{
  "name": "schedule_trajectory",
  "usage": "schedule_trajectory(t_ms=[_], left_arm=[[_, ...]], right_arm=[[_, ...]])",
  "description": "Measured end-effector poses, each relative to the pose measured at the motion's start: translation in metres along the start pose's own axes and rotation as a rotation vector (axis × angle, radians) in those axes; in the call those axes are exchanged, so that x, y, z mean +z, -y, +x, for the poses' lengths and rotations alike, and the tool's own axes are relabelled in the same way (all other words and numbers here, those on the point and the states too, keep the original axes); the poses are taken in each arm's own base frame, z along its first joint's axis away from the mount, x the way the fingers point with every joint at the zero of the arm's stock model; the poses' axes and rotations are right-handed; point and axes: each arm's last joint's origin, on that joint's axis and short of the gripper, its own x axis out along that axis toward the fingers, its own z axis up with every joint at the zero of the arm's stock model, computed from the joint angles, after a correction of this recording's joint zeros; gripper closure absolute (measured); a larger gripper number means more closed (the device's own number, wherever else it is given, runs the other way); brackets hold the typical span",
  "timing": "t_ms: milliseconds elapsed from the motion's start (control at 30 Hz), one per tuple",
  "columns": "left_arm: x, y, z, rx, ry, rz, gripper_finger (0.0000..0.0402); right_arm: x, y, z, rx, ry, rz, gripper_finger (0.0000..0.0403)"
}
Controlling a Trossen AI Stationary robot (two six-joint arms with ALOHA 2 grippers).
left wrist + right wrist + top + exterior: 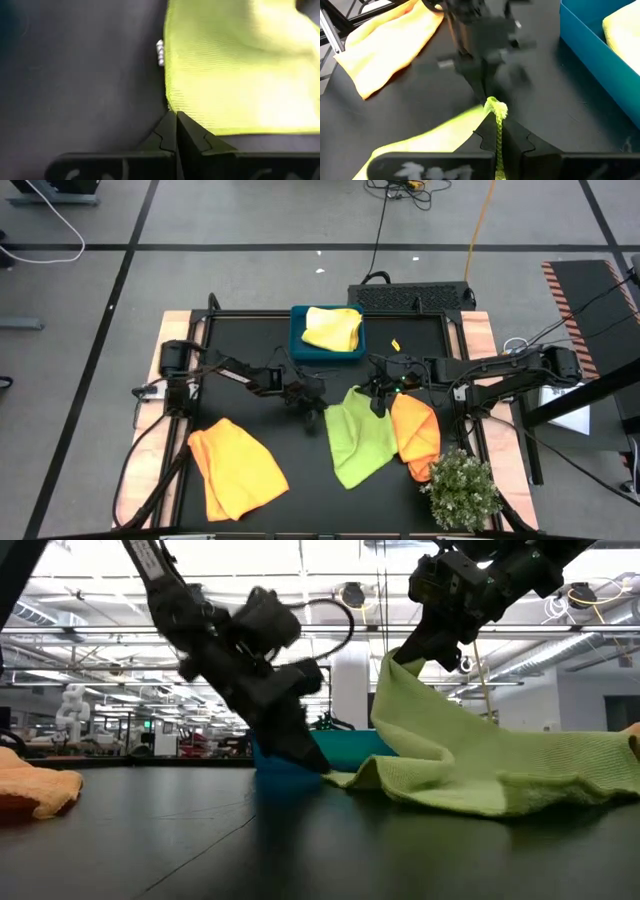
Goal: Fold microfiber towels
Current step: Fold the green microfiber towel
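Note:
The lime green towel (358, 438) lies mid-table with one corner raised; it also shows in the low view (500, 775). My right gripper (378, 402) is shut on that raised corner. My left gripper (315, 412) is shut, with its tips down at the towel's left corner (172, 106) on the table. One orange towel (236, 470) lies crumpled at the near left. The other orange towel (415, 435) lies beside the green one, on its right. The pale yellow towel (332, 328) lies in the teal tray (300, 348). My left gripper's shut fingertips (176, 120) meet the green towel's corner (172, 106) where it lies on the table, slanting down from the table's left. I cannot tell whether any cloth is between the fingers. My right gripper pinches a bunched corner of the green towel (495, 109) between its two fingers, coming from above and the right. That corner is lifted (395, 665); the cloth slopes down from it, and the rest lies on the table.
The teal tray stands at the table's far middle. A small bushy plant (462, 488) stands at the near right corner, close to the right orange towel. The black tabletop (250, 420) is bare between the left orange towel and the green one.

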Motion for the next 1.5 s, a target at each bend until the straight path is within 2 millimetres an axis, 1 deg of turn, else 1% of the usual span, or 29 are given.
schedule_trajectory(t_ms=[100, 200, 333, 467, 567, 700, 767, 833, 933, 1067, 1233, 1367, 1500], left_arm=[[0.009, 0.013, -0.026, 0.088, -0.028, 0.054, 0.0399], [0.011, 0.03, -0.056, 0.189, -0.081, 0.107, 0.04], [0.013, 0.05, -0.099, 0.308, -0.094, 0.161, 0.04], [0.008, 0.057, -0.136, 0.43, -0.134, 0.169, 0.0401], [0.004, 0.056, -0.156, 0.494, -0.162, 0.159, 0.0401], [0.0, 0.055, -0.169, 0.533, -0.188, 0.168, 0.0401], [-0.001, 0.054, -0.172, 0.552, -0.196, 0.173, 0.0401], [-0.002, 0.053, -0.173, 0.567, -0.214, 0.194, 0.0401], [-0.003, 0.05, -0.174, 0.58, -0.242, 0.226, 0.0401], [-0.003, 0.043, -0.176, 0.614, -0.264, 0.233, 0.0401], [-0.002, 0.041, -0.185, 0.638, -0.244, 0.232, 0.0401], [0.0, 0.045, -0.192, 0.624, -0.201, 0.238, 0.0401], [0.0, 0.055, -0.198, 0.584, -0.152, 0.259, 0.0401]], right_arm=[[0.0, 0.0, 0.0, 0.0, 0.0, 0.0, 0.0403], [0.001, 0.0, 0.002, 0.003, 0.008, 0.006, 0.0403], [-0.002, 0.001, 0.008, -0.002, -0.013, 0.009, 0.0403], [-0.004, 0.001, 0.017, -0.001, -0.012, 0.011, 0.0403], [-0.006, 0.003, 0.027, -0.003, -0.018, 0.015, 0.0403], [-0.015, 0.005, 0.042, -0.007, -0.067, 0.016, 0.0403], [-0.019, 0.008, 0.048, -0.006, -0.096, 0.02, 0.0403], [-0.021, 0.01, 0.051, -0.015, -0.111, 0.02, 0.0403], [-0.021, 0.015, 0.051, -0.03, -0.117, 0.015, 0.0403], [-0.012, 0.021, 0.039, -0.043, -0.075, 0.01, 0.0403], [0.002, 0.022, 0.016, -0.045, 0.001, -0.025, 0.0403], [0.008, 0.019, 0.001, -0.035, 0.042, -0.053, 0.0403], [0.013, 0.013, -0.01, 0.041, 0.077, -0.064, 0.0403]])
